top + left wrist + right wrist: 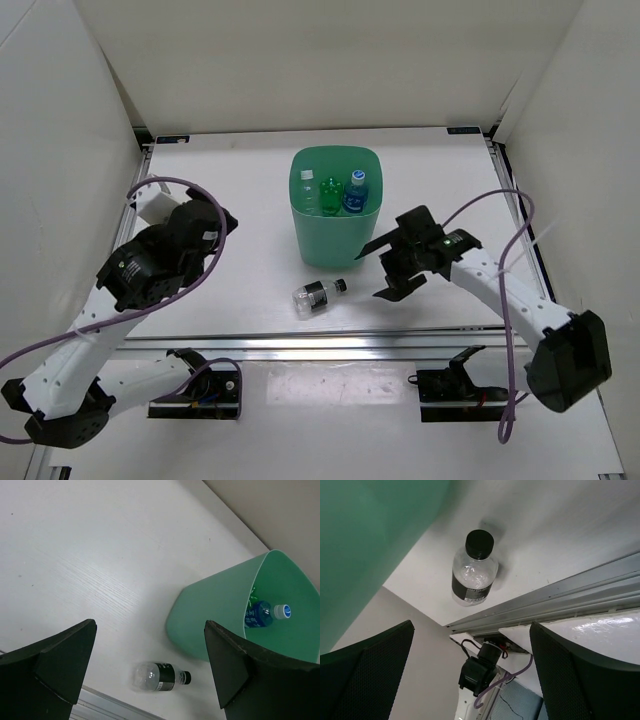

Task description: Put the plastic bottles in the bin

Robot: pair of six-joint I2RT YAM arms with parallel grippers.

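The mint-green bin (335, 235) stands at the table's middle. Inside it I see a green bottle (329, 192), a blue-labelled bottle (355, 192) and a white-capped one (308, 186). The short clear bottle with a black label (318, 295) lies on its side in front of the bin. It also shows in the left wrist view (161, 677) and the right wrist view (474, 572). My right gripper (383, 270) is open and empty, just right of that bottle. My left gripper (208, 232) is open and empty, raised at the left. The bin shows in the left wrist view (210, 610).
A metal rail (330, 345) runs along the table's front edge, close to the lying bottle. White walls close in the table on three sides. My arm bases with cables stand in front of the rail.
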